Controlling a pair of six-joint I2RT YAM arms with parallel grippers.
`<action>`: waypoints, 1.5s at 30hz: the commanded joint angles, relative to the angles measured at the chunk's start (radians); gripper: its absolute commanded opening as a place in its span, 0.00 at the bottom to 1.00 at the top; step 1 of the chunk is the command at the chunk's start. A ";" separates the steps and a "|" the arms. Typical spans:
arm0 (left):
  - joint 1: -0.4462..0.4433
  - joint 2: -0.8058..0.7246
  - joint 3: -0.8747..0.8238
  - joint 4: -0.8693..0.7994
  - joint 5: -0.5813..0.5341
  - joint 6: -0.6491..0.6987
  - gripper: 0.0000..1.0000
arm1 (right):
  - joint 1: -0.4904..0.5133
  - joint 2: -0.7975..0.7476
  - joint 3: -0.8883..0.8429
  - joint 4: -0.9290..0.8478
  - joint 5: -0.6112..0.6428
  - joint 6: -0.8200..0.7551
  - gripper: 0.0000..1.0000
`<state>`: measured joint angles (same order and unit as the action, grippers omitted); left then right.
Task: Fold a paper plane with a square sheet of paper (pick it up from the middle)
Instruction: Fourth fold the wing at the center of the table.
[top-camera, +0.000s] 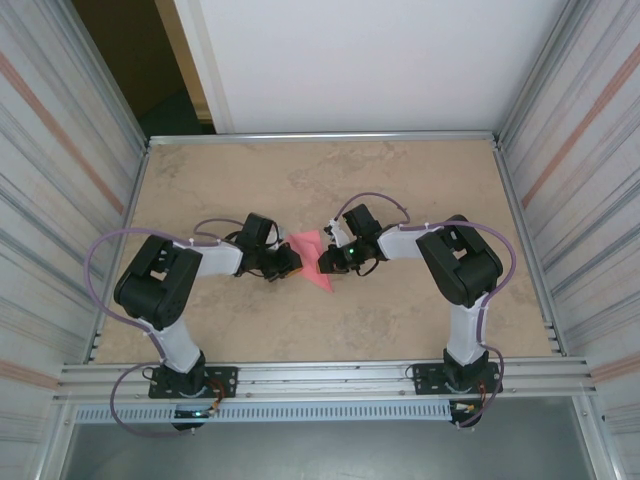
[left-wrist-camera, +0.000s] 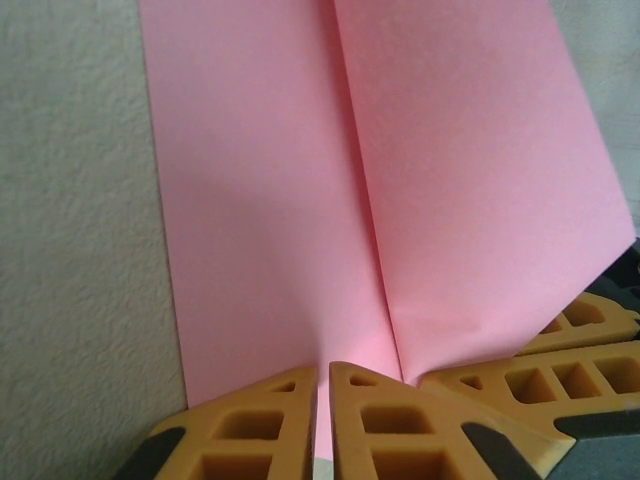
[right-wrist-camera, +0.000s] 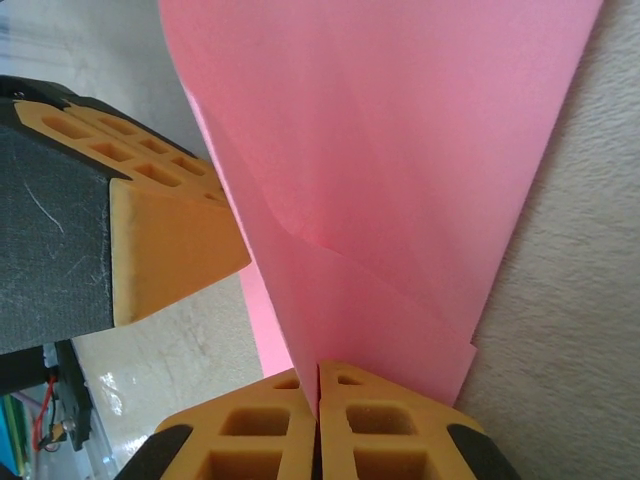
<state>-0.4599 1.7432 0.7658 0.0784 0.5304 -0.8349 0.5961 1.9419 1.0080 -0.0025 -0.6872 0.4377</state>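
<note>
**Two grippers pinch a part-folded pink sheet at mid-table**

A thin pink-red square sheet of paper (top-camera: 311, 256), already creased and lapped over itself, sits at the middle of the beige stone-patterned table (top-camera: 250, 180), between the two arms. The left gripper (left-wrist-camera: 322, 372) has its orange jaws closed narrowly on one edge, beside a crease. The right gripper (right-wrist-camera: 318, 368) pinches the opposite edge the same way. This looks like a mid-fold step, though which fold is hard to tell. The next move probably calls for carrying one flap over and pressing it flat without tearing.

The paper (top-camera: 310, 252) was plain pink. The pincer fingers (left-wrist-camera: 270, 430) were orange-yellow with dark grey pads. The table (top-camera: 400, 180) was mottled beige.
</note>
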 joint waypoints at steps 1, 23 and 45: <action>-0.003 0.016 0.011 -0.047 -0.024 0.020 0.12 | -0.005 -0.002 -0.010 0.033 -0.038 0.039 0.09; -0.006 -0.023 0.041 0.075 0.036 -0.007 0.23 | -0.052 0.029 -0.097 0.150 -0.115 0.163 0.07; -0.049 0.099 0.208 -0.176 -0.061 0.052 0.46 | -0.064 0.029 -0.112 0.164 -0.118 0.176 0.07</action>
<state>-0.5041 1.8275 0.9539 -0.0261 0.5030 -0.8074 0.5423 1.9503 0.9127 0.1711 -0.7956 0.5957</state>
